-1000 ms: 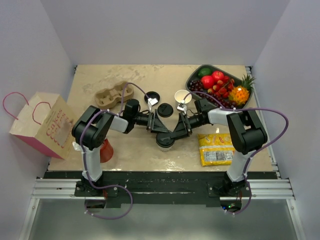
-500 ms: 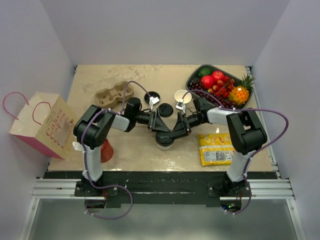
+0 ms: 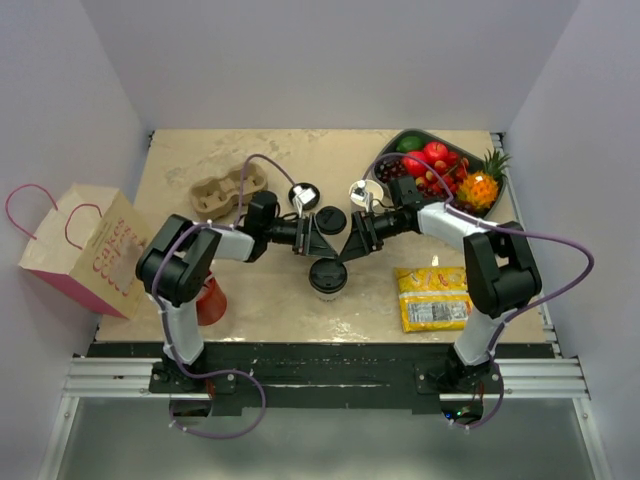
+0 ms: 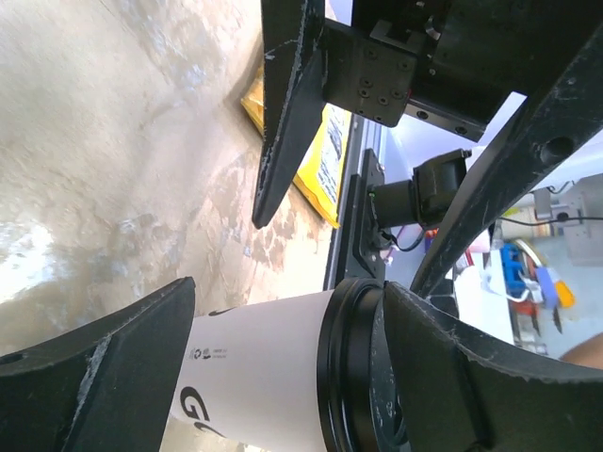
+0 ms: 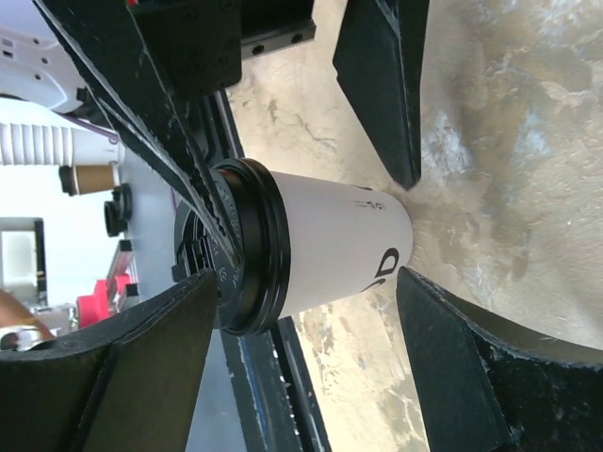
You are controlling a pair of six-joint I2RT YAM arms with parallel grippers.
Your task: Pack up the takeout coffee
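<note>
Item, takeout coffee (image 3: pixel 328 277): white paper cup with dark lettering and its black lid seated, standing upright on the table (image 3: pixel 270 300), touched by nothing. Left gripper (image 3: pixel 318 243): just beyond the coffee and a little to its left, jaws spread wide, gripping nothing. Right gripper (image 3: pixel 354 241): just beyond the coffee and a little to its right, jaws equally spread, empty; both wrist views showed me the cup past the fingertips. Spare lid (image 3: pixel 331 220): beyond the coffee, between the two arms. Cardboard carrier (image 3: pixel 228 190): well beyond the coffee, to its left. Paper bag (image 3: pixel 85 248): far left of the coffee, at the table's edge. Snack packet (image 3: pixel 432 297): right of the coffee. Handling note, my judgement only: I took the step in hand to be the pick-up. I would commit one arm, keep the other clear so fingers could not clash, set the pads on the paper wall below the lid's rim, close softly so the cup neither buckled nor popped its lid, then lift level. Carrier or bag as destination: I could not tell.
</note>
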